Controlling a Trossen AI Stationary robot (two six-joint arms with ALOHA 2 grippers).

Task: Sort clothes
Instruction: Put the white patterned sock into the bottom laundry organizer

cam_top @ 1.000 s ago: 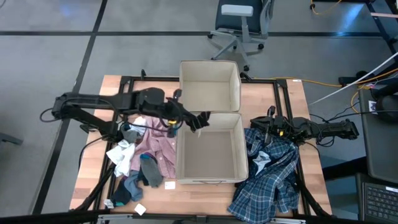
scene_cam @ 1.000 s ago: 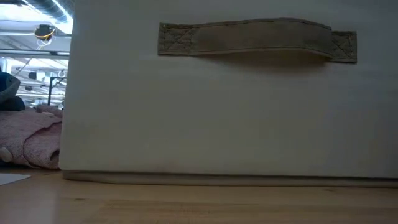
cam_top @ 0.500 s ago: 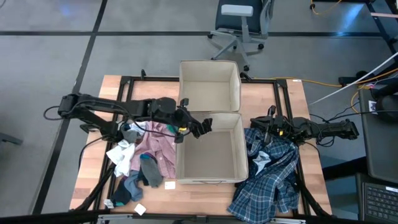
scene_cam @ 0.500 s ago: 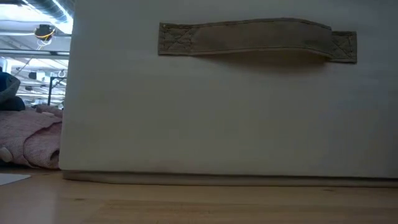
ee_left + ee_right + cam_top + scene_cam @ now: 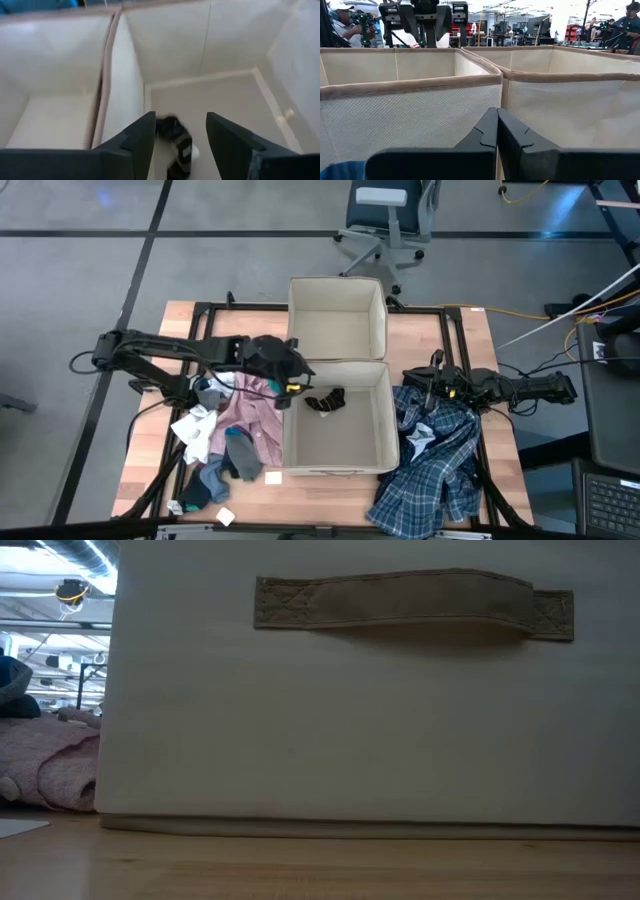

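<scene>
A dark sock (image 5: 325, 401) lies loose on the floor of the near beige bin (image 5: 385, 430), close to its far left corner. My left gripper (image 5: 297, 374) hovers open at that bin's left rim, above the sock (image 5: 176, 139) and clear of it. Left of the bins, a pink shirt (image 5: 252, 412), a white top (image 5: 193, 430) and small socks (image 5: 225, 462) lie heaped on the table. A blue-white plaid shirt (image 5: 440, 465) is spread right of the bins. My right gripper (image 5: 410, 383) rests shut at the plaid shirt's far edge, facing the bin walls (image 5: 420, 110).
A second beige bin (image 5: 337, 285) stands directly behind the near one. In the low view the near bin's front wall with its strap handle (image 5: 410, 602) fills the picture, and the pink shirt (image 5: 50, 765) shows at its left. People and equipment stand in the room beyond.
My left gripper carried the dark sock over the near bin's left rim, then opened and let go. The sock has fallen to the bin floor. The gripper has come down a little at the bin's left rim.
</scene>
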